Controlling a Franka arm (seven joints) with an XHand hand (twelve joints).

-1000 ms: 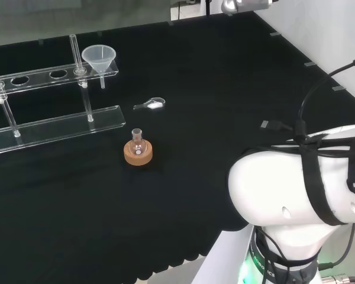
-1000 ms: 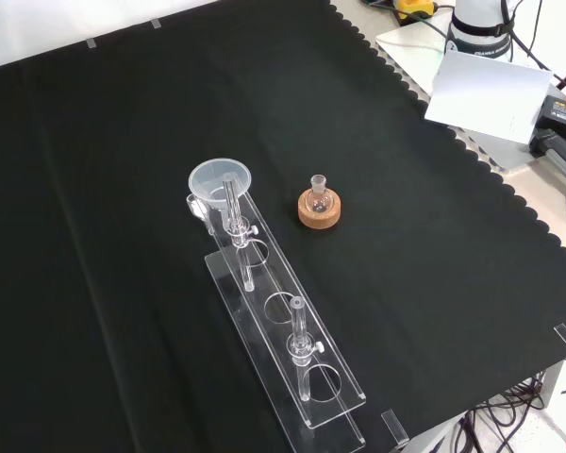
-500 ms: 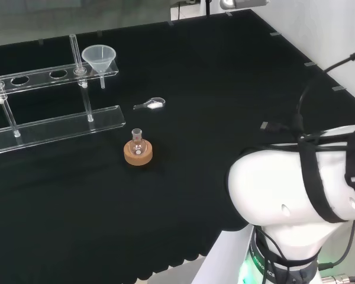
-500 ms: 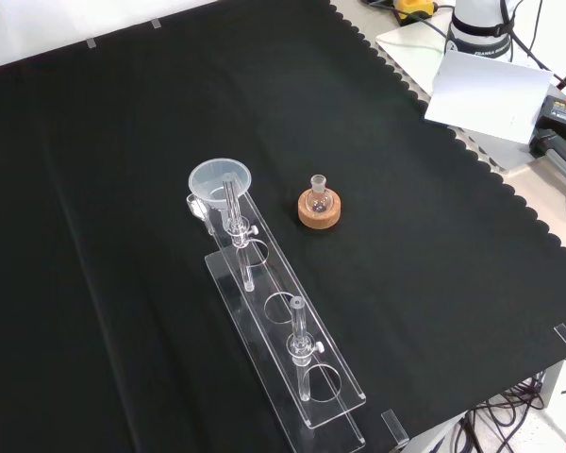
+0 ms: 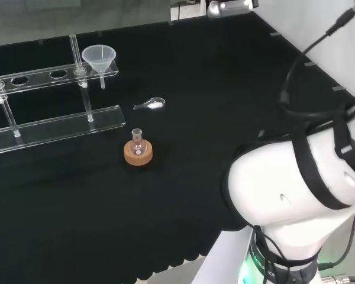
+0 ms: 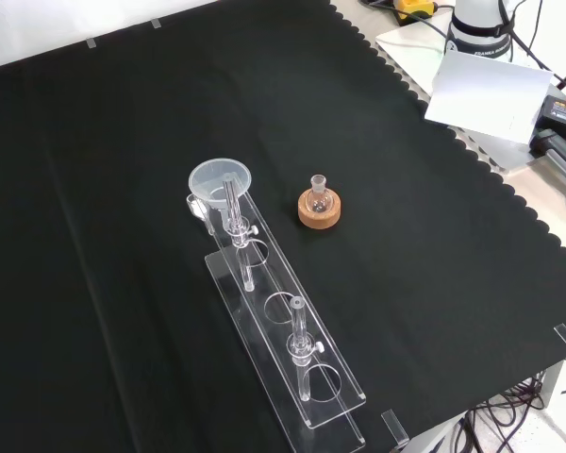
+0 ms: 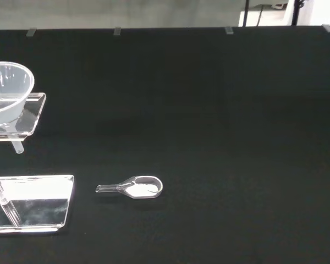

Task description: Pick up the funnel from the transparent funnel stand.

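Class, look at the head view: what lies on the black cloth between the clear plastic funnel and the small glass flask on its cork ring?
A small clear glass scoop holding white powder lies there.

White arm link (image 5: 296, 183) bulks at head view's lower right, wrapped in black cable straps.

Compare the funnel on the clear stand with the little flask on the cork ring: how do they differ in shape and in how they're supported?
The funnel is a wide open cone with a thin stem pointing down; the flask is a small round bulb with a short narrow neck on top. The funnel hangs raised, in the end hole of the transparent funnel stand; the flask sits low on a cork ring on the cloth. The funnel looks milky, the flask clearer. Both stand upright, untouched.
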